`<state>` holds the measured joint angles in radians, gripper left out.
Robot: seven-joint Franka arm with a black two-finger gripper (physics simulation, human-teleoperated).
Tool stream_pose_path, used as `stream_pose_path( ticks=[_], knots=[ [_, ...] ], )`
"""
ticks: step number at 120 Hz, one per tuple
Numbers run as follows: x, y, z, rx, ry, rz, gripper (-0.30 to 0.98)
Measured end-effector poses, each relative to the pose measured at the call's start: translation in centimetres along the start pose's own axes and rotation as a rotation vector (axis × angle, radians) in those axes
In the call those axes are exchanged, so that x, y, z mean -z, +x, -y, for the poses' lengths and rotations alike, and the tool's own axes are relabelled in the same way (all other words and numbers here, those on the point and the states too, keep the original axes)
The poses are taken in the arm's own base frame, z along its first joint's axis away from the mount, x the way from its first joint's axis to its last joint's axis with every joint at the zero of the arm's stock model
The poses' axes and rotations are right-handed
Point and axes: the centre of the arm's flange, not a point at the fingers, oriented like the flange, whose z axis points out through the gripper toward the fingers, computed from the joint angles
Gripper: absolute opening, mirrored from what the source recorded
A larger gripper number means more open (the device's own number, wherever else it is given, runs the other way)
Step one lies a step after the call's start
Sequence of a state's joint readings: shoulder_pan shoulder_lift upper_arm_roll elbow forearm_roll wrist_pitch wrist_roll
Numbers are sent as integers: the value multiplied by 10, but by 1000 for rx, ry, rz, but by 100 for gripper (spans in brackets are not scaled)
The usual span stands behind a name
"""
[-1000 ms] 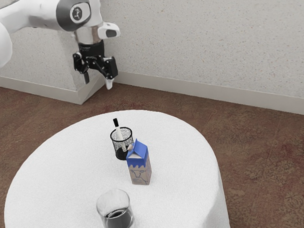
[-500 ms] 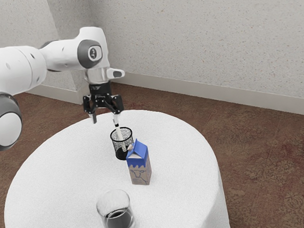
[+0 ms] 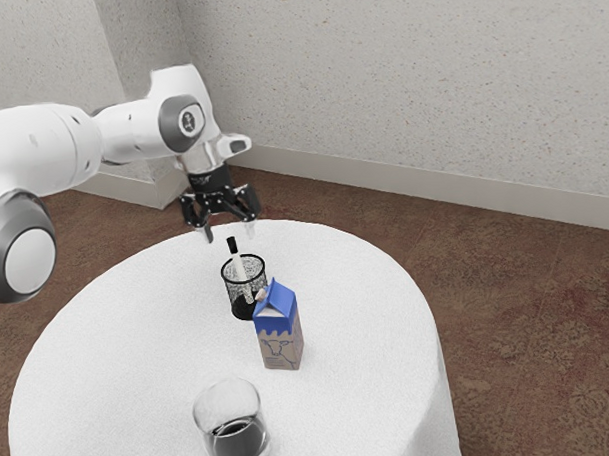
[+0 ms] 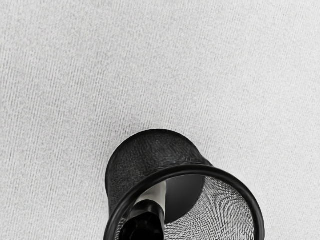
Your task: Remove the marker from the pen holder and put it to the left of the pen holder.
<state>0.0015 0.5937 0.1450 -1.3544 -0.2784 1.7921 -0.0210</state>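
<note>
My gripper (image 3: 230, 234) is open in the exterior view, its two fingers spread just above the marker's top, with nothing held between them. The marker (image 3: 240, 265), white with a black cap, leans inside the black mesh pen holder (image 3: 230, 288), cap sticking up over the rim. Seen from the hand, the pen holder (image 4: 150, 150) is close below, and the marker (image 4: 143, 227) points its dark cap up toward the camera.
A blue-topped milk carton (image 3: 279, 334) stands right beside the pen holder, toward the exterior view's front. Nearer that camera is a glass with dark liquid (image 3: 235, 441). All stand on a round table with a white cloth (image 3: 128, 344).
From high at the exterior view's upper left, my hand has come down over the pen holder; in the last half second it shifted slightly toward that view's right and tilted. The marker stays in the holder.
</note>
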Motion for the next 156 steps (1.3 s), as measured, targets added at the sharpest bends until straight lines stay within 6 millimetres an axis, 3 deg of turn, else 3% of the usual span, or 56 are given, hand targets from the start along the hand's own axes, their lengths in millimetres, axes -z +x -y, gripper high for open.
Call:
stream_pose_path(
  ticks=[14, 36, 64, 121, 140, 156],
  knots=[
    [-28, 12, 6, 18, -16, 1, 68],
    [-20, 14, 9, 26, -30, -21, 64],
    [-25, 10, 13, 33, -31, 18, 53],
    [-23, 6, 17, 50, -27, 56, 7],
    [-12, 3, 13, 45, -31, 44, -2],
    [17, -5, 3, 29, -41, 9, -5]
  ],
)
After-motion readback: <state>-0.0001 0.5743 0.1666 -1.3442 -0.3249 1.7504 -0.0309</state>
